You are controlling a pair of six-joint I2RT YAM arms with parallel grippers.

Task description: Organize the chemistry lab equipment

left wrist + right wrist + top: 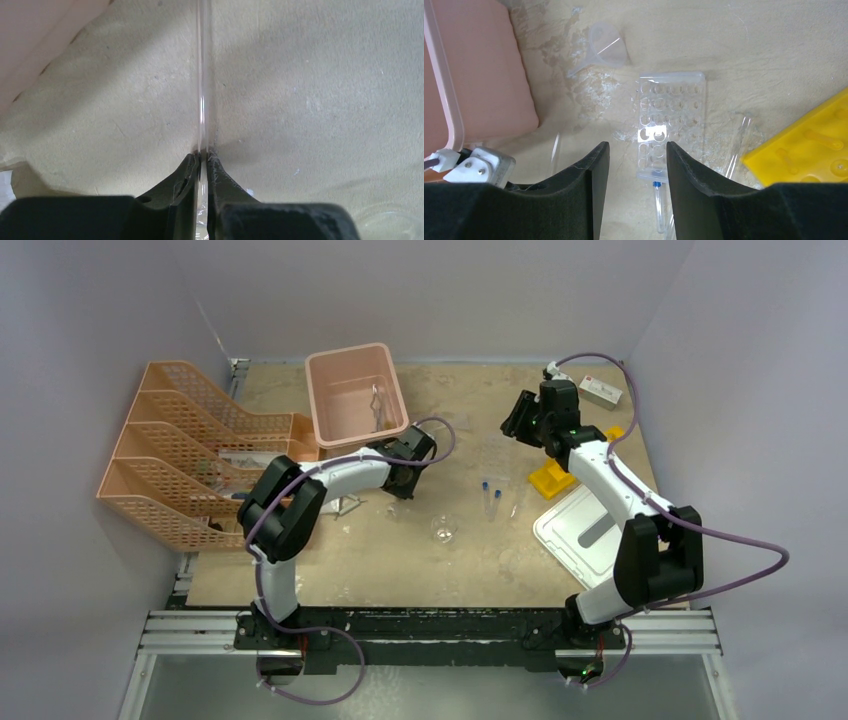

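So the left gripper (202, 157) has its jaws pinched right down on one end of a thin clear tube (202, 75), nothing else between them. The tube's long axis runs straight out ahead of the fingertips, in line with the wrist, so the whole free length sticks forward from the pinch point instead of lying across it. It sits low over the beige tabletop (325, 100), and honestly I can't tell if the far end is touching the surface or just off it. I also can't see any coloured end, so no idea if this is the dropper or a plain tube. The bit that matters for the next move, I reckon: the pink plastic bin (40, 35) is just ahead and off to the left of the tube, close by, so a long stem held by one end could easily clip that wall when it gets swung. The left arm is clearly the nearer one. The right gripper (637, 150) hangs with its jaws apart and empty, well off to the right above the clear plastic rack (674, 100), with the yellow holed rack (804, 150) just beside that.
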